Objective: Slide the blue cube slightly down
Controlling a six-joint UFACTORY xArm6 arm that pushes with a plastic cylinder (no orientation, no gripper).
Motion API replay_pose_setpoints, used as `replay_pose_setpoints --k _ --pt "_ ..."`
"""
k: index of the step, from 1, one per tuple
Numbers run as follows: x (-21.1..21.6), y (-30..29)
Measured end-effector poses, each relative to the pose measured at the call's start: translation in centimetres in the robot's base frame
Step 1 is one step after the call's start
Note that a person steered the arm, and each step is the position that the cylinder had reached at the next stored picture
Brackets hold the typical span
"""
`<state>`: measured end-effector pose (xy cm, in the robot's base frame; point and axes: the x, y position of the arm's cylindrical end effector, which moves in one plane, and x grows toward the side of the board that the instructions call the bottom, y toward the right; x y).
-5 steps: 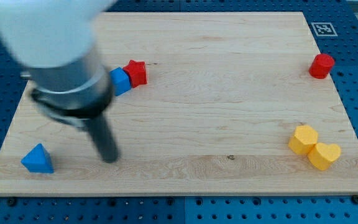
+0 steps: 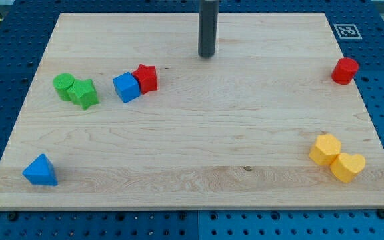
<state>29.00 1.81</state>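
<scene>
The blue cube [image 2: 127, 87] sits on the wooden board [image 2: 199, 147] at the upper left, touching a red star-shaped block [image 2: 145, 77] on its right. My tip [image 2: 207, 55] is near the board's top edge, well to the right of and above the blue cube, touching no block. The dark rod rises straight out of the view's top.
Two green blocks [image 2: 76, 90] lie together left of the blue cube. A blue triangular block [image 2: 40, 170] sits at the bottom left. A red cylinder [image 2: 345, 70] is at the upper right. Two yellow blocks [image 2: 337, 157] lie together at the lower right.
The arm has swung from low over the board's left side to the top middle. The green blocks, hidden before, now show. No block has moved.
</scene>
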Motion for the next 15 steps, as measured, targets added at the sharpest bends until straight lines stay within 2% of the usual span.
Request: replay_pose_setpoints --k 1,2,4,9,10,12,14,15 --pt "-4.8 -3.9" --pt "-5.0 -8.9" --pt "2.2 -15.7" --pt "18.0 -16.5" --pt "18.5 -16.5" --pt "15.0 -18.2" --pt "14.3 -13.9" --pt "14.3 -13.7"
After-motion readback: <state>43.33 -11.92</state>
